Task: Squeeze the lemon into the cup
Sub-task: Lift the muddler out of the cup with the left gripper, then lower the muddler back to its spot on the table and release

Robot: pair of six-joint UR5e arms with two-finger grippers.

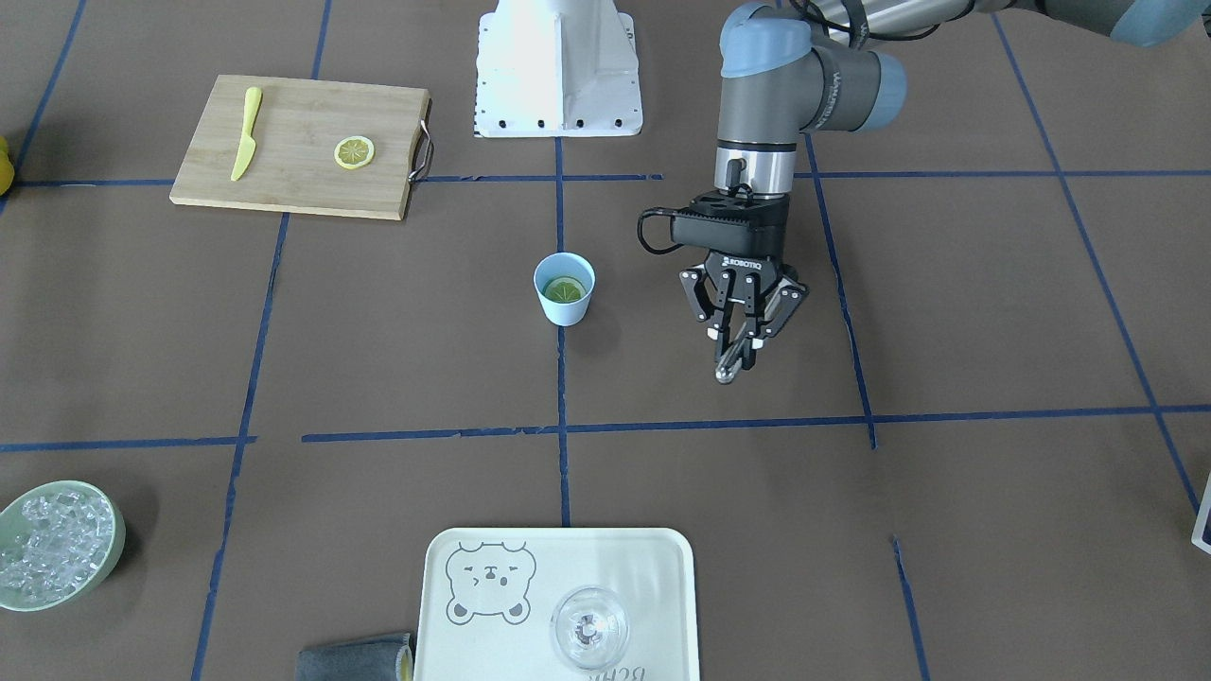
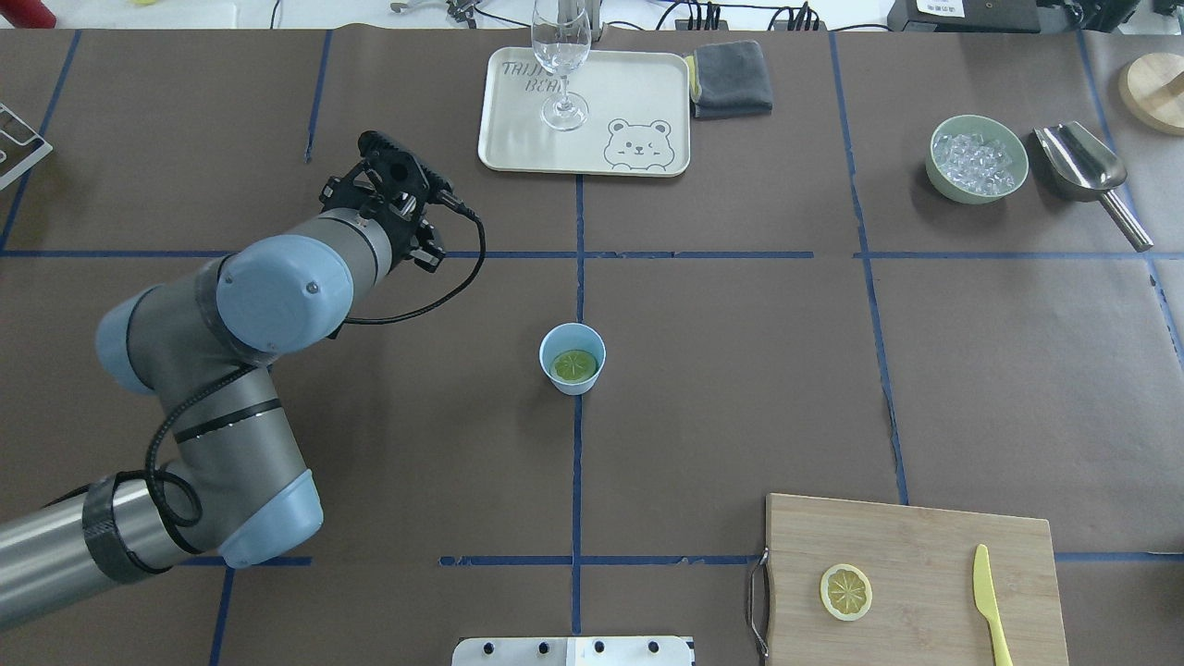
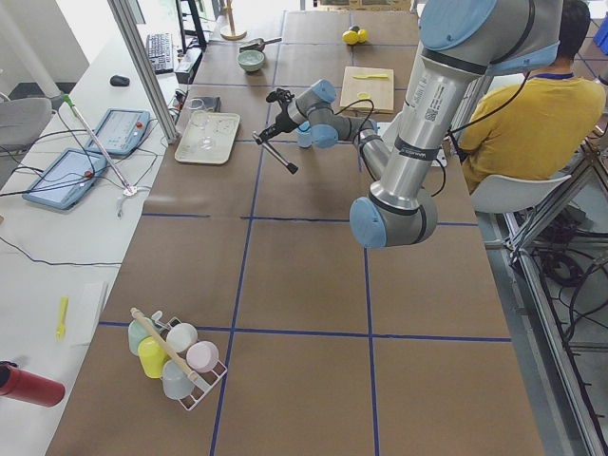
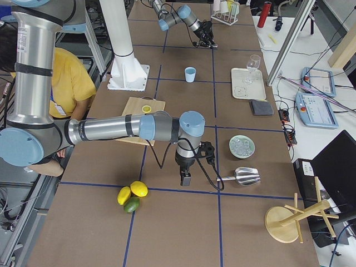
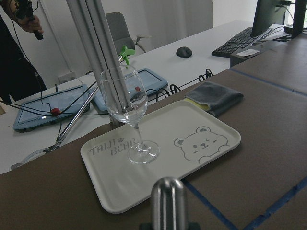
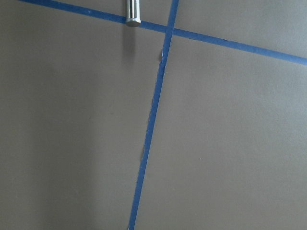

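Observation:
The pale blue cup [image 1: 566,314] stands upright at the table's middle, also in the overhead view [image 2: 546,356]. One lemon slice [image 1: 565,289] lies flat inside it [image 2: 573,364]. A second lemon slice [image 1: 354,151] lies on the cutting board [image 2: 845,592]. My left gripper [image 1: 741,355] hangs to one side of the cup, apart from it, shut on a thin metal rod [image 5: 168,199] that points down. My right gripper [image 4: 185,179] shows only in the exterior right view, low over the table near a metal scoop's handle; I cannot tell if it is open or shut.
The wooden cutting board [image 1: 293,189] also carries a yellow plastic knife [image 1: 246,132]. A white bear tray [image 2: 518,157] holds a clear glass [image 2: 560,55], with a grey cloth [image 2: 731,79] beside it. A green bowl of ice [image 2: 979,157] and a metal scoop [image 2: 1082,162] stand together.

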